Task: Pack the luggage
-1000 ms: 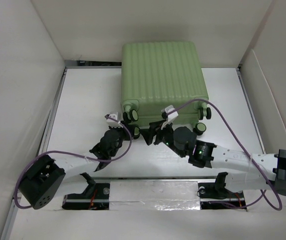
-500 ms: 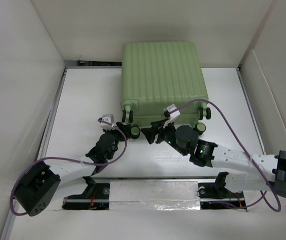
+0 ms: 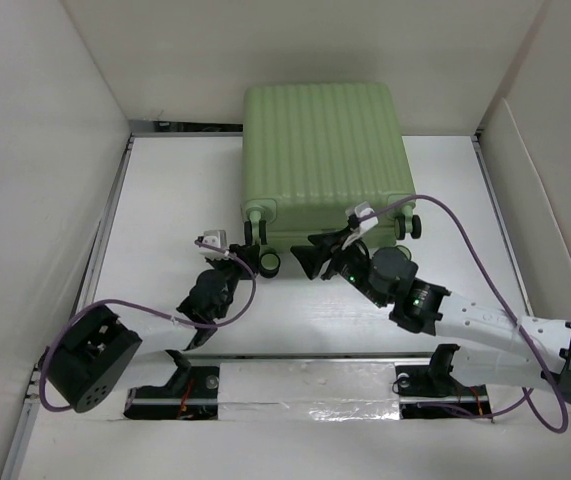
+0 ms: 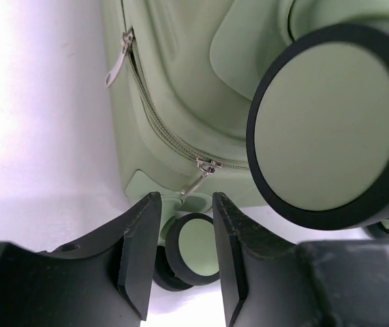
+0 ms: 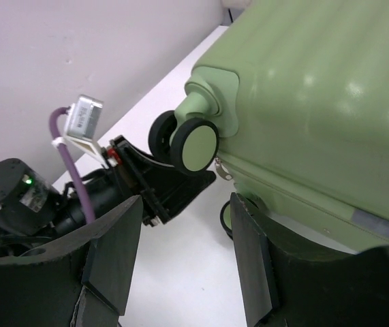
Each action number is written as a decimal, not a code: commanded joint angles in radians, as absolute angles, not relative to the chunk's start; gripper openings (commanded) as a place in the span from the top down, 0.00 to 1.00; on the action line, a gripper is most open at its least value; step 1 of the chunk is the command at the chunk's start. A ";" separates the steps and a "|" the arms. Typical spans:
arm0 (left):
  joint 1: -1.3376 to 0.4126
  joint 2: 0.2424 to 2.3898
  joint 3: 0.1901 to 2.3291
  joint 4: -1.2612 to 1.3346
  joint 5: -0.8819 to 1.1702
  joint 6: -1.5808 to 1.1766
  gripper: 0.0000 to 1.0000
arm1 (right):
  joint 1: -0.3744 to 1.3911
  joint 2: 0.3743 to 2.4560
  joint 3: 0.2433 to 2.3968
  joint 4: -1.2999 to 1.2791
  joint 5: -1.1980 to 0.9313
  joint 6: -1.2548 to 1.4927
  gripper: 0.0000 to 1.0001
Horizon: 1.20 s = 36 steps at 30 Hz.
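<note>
The suitcase [image 3: 323,160] lay shut on the bench [image 3: 165,200] just ahead. My left end effector [image 4: 186,201], narrowly parted, faced its zipper pull [image 4: 195,180], probably to unzip it; my right end effector [image 5: 187,204] stood half open alongside, empty.

One green suitcase [image 3: 320,150]; two arms, the left arm [image 3: 150,322] and the right arm [image 3: 483,325]; two purple cables [image 3: 452,222]; two zipper pulls [image 4: 116,63].
</note>
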<state>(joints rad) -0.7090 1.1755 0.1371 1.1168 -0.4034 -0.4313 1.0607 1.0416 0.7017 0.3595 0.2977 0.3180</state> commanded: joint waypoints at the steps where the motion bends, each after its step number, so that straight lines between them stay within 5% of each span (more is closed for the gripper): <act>1: -0.703 1.228 0.158 1.242 -0.377 -0.400 0.68 | 1.049 1.026 0.675 0.428 0.268 0.327 0.40; 26: -0.703 1.397 0.221 1.466 -0.428 -0.413 0.84 | 1.039 1.111 0.699 0.508 0.141 0.376 0.38; 31: -0.703 1.385 0.232 1.454 -0.448 -0.410 0.88 | 1.039 1.167 0.736 0.512 0.146 0.405 0.32; 36: -0.681 1.371 0.230 1.450 -0.471 -0.393 1.00 | 1.039 1.238 0.805 0.506 0.164 0.423 0.15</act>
<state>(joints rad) -0.7094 1.4021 0.1947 1.2736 -0.4149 -0.4118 1.0412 1.2148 0.7292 0.4530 0.1596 0.4068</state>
